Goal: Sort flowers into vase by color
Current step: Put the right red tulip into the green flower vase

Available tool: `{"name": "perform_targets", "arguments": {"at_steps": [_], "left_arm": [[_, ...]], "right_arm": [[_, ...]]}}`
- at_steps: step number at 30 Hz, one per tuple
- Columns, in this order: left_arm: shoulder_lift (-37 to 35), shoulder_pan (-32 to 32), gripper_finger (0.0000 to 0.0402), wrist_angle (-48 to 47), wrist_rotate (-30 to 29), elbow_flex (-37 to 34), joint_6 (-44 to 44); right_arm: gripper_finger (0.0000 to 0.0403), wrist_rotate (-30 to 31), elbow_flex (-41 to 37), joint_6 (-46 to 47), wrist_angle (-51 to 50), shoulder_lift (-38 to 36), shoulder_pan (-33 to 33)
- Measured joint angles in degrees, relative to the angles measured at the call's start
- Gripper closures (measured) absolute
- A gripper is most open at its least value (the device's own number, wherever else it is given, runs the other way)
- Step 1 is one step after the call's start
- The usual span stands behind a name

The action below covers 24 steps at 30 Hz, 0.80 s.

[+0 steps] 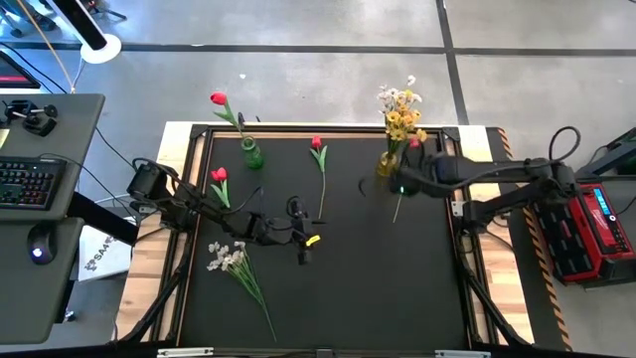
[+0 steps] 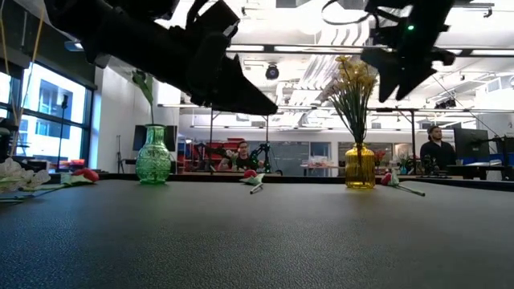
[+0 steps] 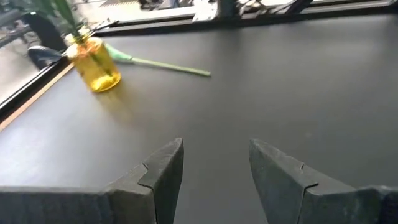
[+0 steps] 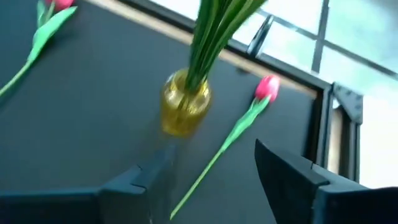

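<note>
A yellow vase (image 1: 387,163) is stood near the back edge of the black bench (image 1: 397,288), and it is used here as the landmark. A yellow spray (image 1: 400,115) and some pale blossoms are held upright in it, with the stems going straight down into its neck. Right beside the vase a red tulip (image 1: 405,177) is laid flat on the bench; its red head is by the vase and its long stem is pointed away toward the front of the bench. The right hand (image 1: 396,186) is held in the air just beside the vase, over this tulip. Its fingers (image 4: 292,177) are spread wide and nothing is held in them. Farther off, another red tulip (image 1: 319,169) is laid with its stem running front to back. Beyond that a green vase (image 1: 252,153) is stood with one red tulip (image 1: 221,102) in it, leaning outward. Near the green vase one more red tulip (image 1: 220,183) is laid flat. A white spray (image 1: 235,268) is laid far from the yellow vase, toward the front. The left hand (image 1: 308,244) is held over the middle of the bench, spread open and empty, with bare bench between it and the yellow vase.
</note>
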Motion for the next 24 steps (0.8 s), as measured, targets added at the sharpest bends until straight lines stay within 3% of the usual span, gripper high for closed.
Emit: {"name": "perform_targets", "arguments": {"at_steps": [5, 9, 13, 15, 20, 24], "left_arm": [[-0.7, 0.0, 0.0232, -6.7, -7.0, 0.0, -2.1], [-4.4, 0.0, 0.0232, -20.7, -15.3, 0.0, -10.7], [-8.5, 0.9, 0.0232, -33.5, -15.0, 0.0, -18.3], [-8.9, 1.7, 0.0232, -35.3, -14.0, 0.0, -17.7], [-6.2, 2.9, 0.0232, -27.0, -13.7, -0.1, -18.4], [-2.9, 2.6, 0.0232, -14.4, -13.2, -0.1, -15.3]], "right_arm": [[0.0208, -2.9, -3.9, 6.8, 1.5, 0.0, 8.5], [0.0208, -7.0, -9.7, 5.3, 12.8, 0.0, 15.1], [0.0208, -14.2, -17.6, -2.6, 31.0, 0.0, 20.1], [0.0209, -14.6, -21.1, -3.9, 37.1, 0.0, 21.6], [0.0225, 1.4, -25.2, 20.3, 27.9, 0.1, 18.9], [0.0246, 2.9, -28.0, 30.5, 20.0, 0.5, 12.8]]}}
